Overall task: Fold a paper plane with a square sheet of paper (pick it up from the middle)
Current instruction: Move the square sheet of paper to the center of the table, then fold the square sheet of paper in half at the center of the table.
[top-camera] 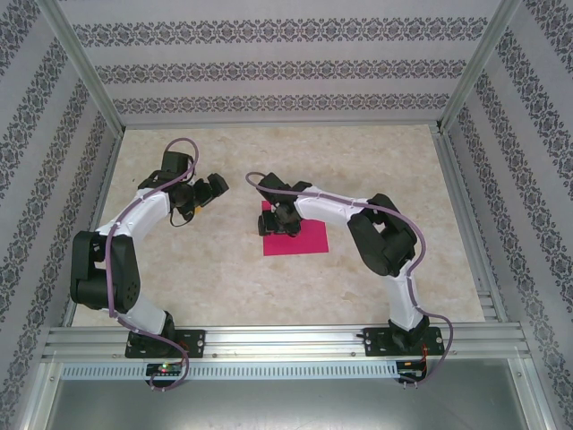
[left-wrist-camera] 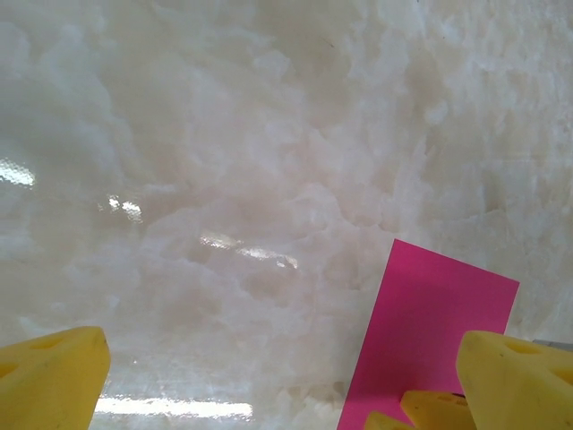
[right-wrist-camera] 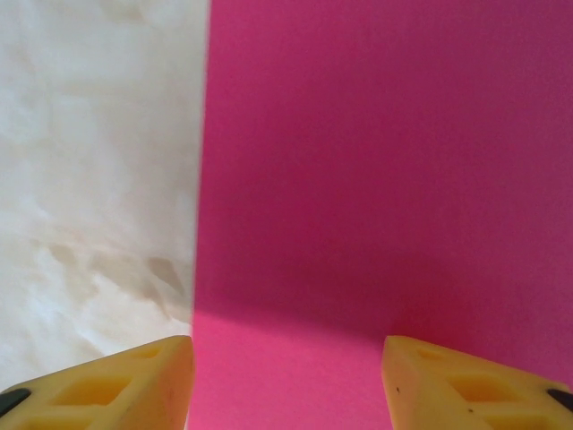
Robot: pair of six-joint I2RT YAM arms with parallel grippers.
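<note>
Top view, room: an enclosure with walls (top-camera: 269,36) papered in grey damask bands, and aluminium frame rails (top-camera: 286,340) along the near edge and up the corners.
Top view, surface: table (top-camera: 224,296) of glossy beige marble-pattern board, bare on all sides of the sheet.
Top view, task thing: magenta-pink sheet of paper (top-camera: 304,240) lies flat near the middle of the table.
Top view, right gripper (top-camera: 282,219): over the far-left part of the sheet, with its arm reaching in from the sheet's right.
Top view, left gripper (top-camera: 210,188): to the left of the sheet, well apart from it.
Left wrist, surface: cloudy white-beige marbling with bright light glints, left of the sheet (left-wrist-camera: 430,331).
Left wrist, left gripper (left-wrist-camera: 282,358): yellow fingers spread wide, nothing between them; the sheet's corner shows beside the right-hand finger.
Right wrist, surface: the table (right-wrist-camera: 89,134) lies left of the sheet's straight edge; the sheet (right-wrist-camera: 385,161) is plain, with a shadow band across it near the fingers.
Right wrist, right gripper (right-wrist-camera: 286,358): yellow fingers parted, flat paper showing in the gap; I cannot tell whether the tips touch the sheet.
</note>
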